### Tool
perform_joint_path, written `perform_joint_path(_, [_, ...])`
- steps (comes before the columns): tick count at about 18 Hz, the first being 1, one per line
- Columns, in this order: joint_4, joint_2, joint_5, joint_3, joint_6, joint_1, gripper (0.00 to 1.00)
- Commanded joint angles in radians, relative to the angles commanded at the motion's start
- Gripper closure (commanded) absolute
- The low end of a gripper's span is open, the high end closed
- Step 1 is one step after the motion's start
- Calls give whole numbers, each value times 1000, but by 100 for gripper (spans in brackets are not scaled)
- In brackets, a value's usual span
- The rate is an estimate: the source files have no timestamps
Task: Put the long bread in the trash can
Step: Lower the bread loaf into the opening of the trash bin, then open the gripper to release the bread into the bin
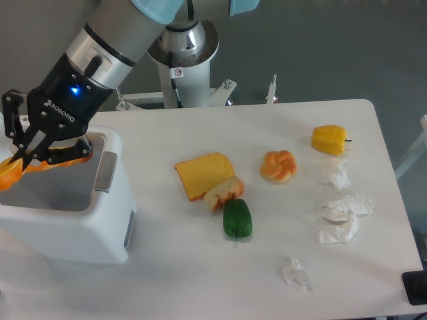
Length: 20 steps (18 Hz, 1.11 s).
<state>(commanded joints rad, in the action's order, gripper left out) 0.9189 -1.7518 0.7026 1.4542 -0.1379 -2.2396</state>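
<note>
Crumpled white paper scraps [294,273] lie nearest on the white table [200,280], and more white paper lumps [342,218] sit at the right side. A little further stands the big white boxy plastic trash can [67,217], its grey inside open to above. Near the middle lie a green toy pepper [237,219], a flat yellow toast slice [203,175] and a round knotted orange bun [279,166]. Further right is a yellow toy pepper [329,139]. Above the far rim of the can, the black two-finger gripper [23,152] pinches the long orange-golden bread [40,162], which hangs over the opening, one end passing the left edge.
</note>
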Motion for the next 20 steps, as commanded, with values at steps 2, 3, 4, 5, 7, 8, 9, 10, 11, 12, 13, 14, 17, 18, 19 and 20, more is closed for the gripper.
perform_joint_path(2, [0,0,0,2,-28,2,65])
perform_joint_path(3, [0,0,0,2,-38,5,59])
perform_joint_path(4, [0,-2,0,2,-43,5,53])
perform_joint_path(5, [0,-2,0,2,-46,5,52])
perform_joint_path(7, [0,0,0,3,-46,5,48])
perform_joint_path(8, [0,0,0,3,-46,5,46])
perform_joint_path(9, [0,2,0,2,-46,6,44])
perform_joint_path(10, [0,2,0,2,-46,6,42])
perform_joint_path(11, [0,3,0,2,-46,5,38])
perform_joint_path(12, [0,3,-2,2,-46,6,34])
perform_joint_path(13, [0,3,-2,2,-46,6,31])
perform_joint_path(14, [0,3,-2,2,-48,6,29])
perform_joint_path(17, [0,8,0,2,-49,5,5])
perform_joint_path(18, [2,12,0,2,-52,3,0])
perform_joint_path(19, [2,15,0,3,-52,0,0])
perform_joint_path(20, [2,15,2,3,-52,-8,0])
